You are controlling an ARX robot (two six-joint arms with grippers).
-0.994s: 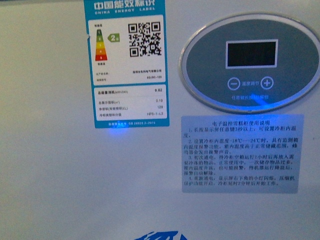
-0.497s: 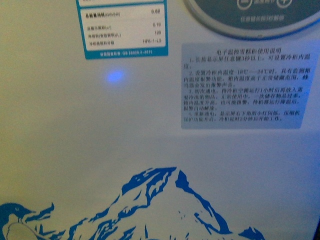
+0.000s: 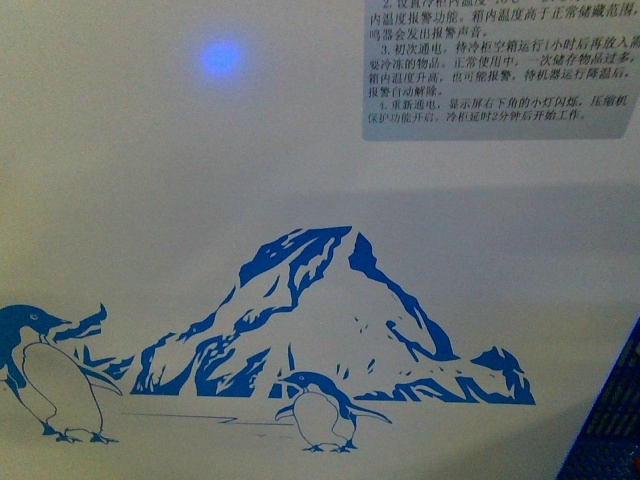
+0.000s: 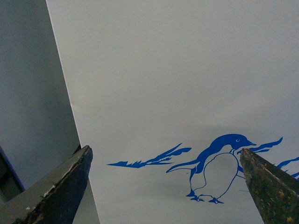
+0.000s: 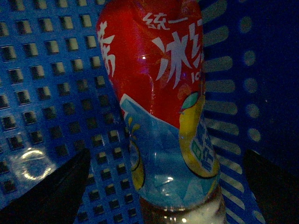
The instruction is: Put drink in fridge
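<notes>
- White fridge [image 3: 150, 200] wall fills the front view; printed notice [image 3: 500, 70] cut off at the top
- Blue basket [image 3: 610, 420] shows only a corner
- Two penguins [image 3: 320, 410], one mountain [image 3: 330, 300] printed
- Left gripper [image 4: 164, 150] spread wide, empty
- Right gripper [image 5: 167, 151] spread wide astride one drink bottle [image 5: 159, 93] in the basket, both ends cut off

The fridge [image 3: 150, 200] front fills the front view. On it the instruction label [image 3: 500, 70] sits at the upper right, and the mountain decal [image 3: 330, 320] is below it, in the middle. The basket [image 3: 612, 420] is near the fridge, at the lower right. The bottle [image 5: 159, 93] is inside the basket, between the spread fingers of the right hand [image 5: 167, 154].
</notes>
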